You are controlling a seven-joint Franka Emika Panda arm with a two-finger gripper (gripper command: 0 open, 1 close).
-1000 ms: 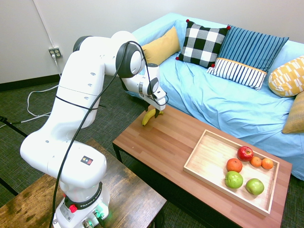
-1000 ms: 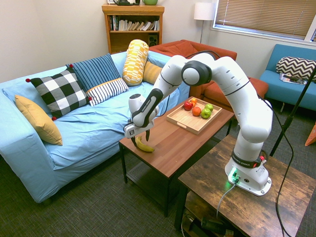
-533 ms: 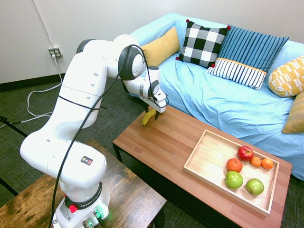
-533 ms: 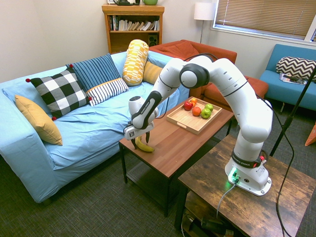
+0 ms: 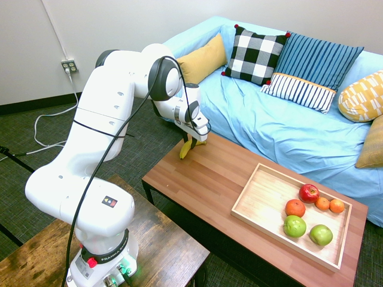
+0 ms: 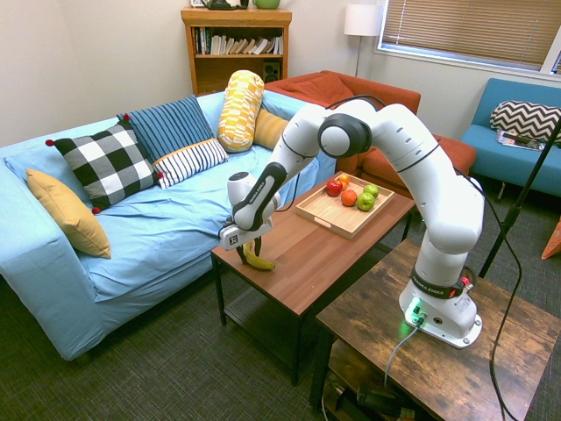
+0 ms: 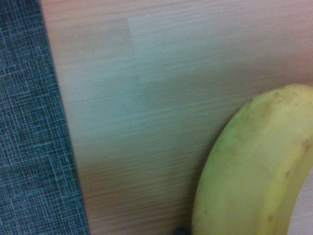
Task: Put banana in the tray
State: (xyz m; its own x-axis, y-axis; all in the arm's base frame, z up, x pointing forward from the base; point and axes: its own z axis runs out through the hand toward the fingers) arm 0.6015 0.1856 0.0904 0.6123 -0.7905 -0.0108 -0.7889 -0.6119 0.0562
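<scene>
One banana (image 5: 186, 149), yellow and curved, lying on the reddish-brown coffee table (image 5: 197, 179), near the end well apart from the tray. Gripper (image 6: 250, 252) points down over it, fingers pinching the banana around its middle; banana looks still down on the tabletop. Wrist view: banana close up, brown specks on the peel, wood grain beside it, dark woven floor (image 7: 34, 122) past the table edge.

Tray (image 5: 258, 206), pale wood, low rim, sits at the other end of the same table. Six fruits in it: red apple (image 5: 309, 193), two green apples (image 5: 294, 226), three orange fruits (image 5: 295, 207). The two smaller orange ones are side by side next to the red apple; the bigger one is between the red apple and a green one.

Light blue covered sofa (image 5: 251, 119) runs along the table. Cushions on it: plain yellow, black-and-white check with red pompoms, blue striped, white striped, yellow-and-white patterned. Bookcase (image 6: 237, 53) behind, books on its shelf.
</scene>
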